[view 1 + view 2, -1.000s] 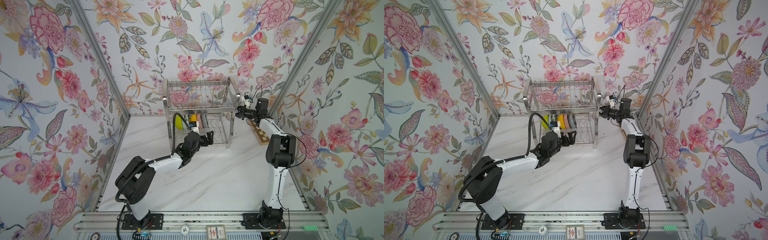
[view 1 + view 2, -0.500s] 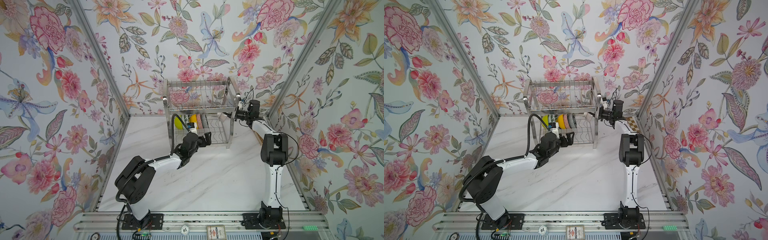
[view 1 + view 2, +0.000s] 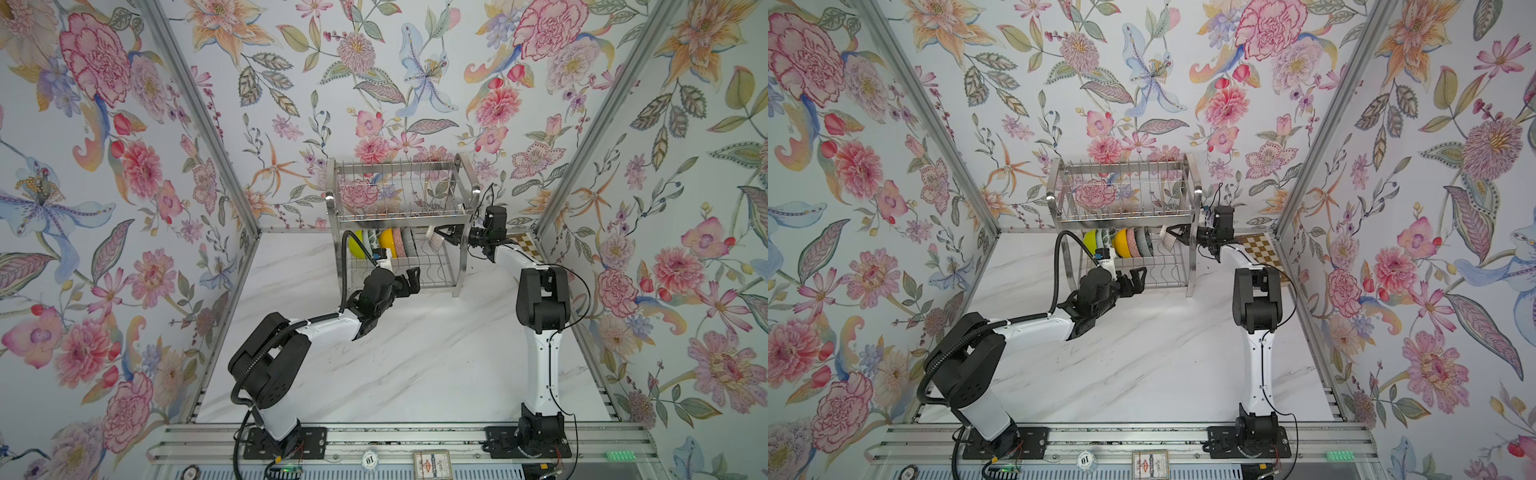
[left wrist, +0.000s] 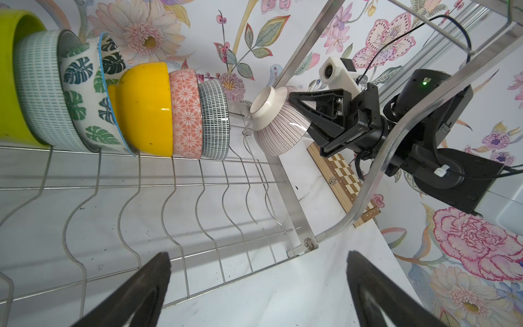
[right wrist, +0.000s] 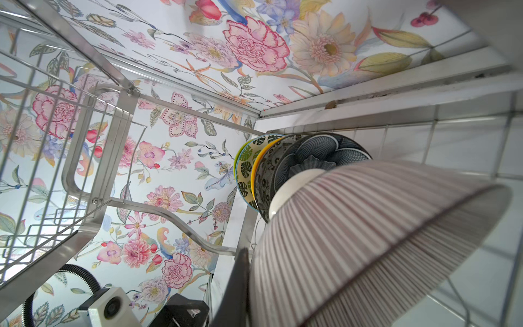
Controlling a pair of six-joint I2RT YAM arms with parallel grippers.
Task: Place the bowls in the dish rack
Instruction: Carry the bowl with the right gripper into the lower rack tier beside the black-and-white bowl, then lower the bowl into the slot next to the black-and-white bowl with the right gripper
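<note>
The dish rack [image 3: 399,217] [image 3: 1125,216] stands against the back wall. Several bowls lean in a row in its lower tier, from a lime-yellow one [image 4: 11,76] through an orange-yellow one [image 4: 147,107] to a black-white one [image 4: 213,119]. My right gripper [image 3: 446,237] [image 3: 1179,235] [image 4: 297,113] is shut on the rim of the pink lined bowl [image 4: 278,127] [image 5: 368,240]. It holds that bowl on its side inside the lower tier's right end, a gap away from the row. One finger [image 5: 240,283] lies against its outer wall. My left gripper [image 3: 409,279] [image 4: 259,259] is open and empty at the rack's front edge.
A wooden chessboard [image 3: 524,245] [image 4: 343,181] lies on the white marble table to the right of the rack, under the right arm. The rack's upper tier [image 3: 1125,195] holds nothing. Its steel post and curved handle [image 4: 379,158] stand close to the right wrist.
The right gripper has carried the pink lined bowl leftward, from beside the rack's right post into the lower tier. The left arm has barely moved and stays open.
</note>
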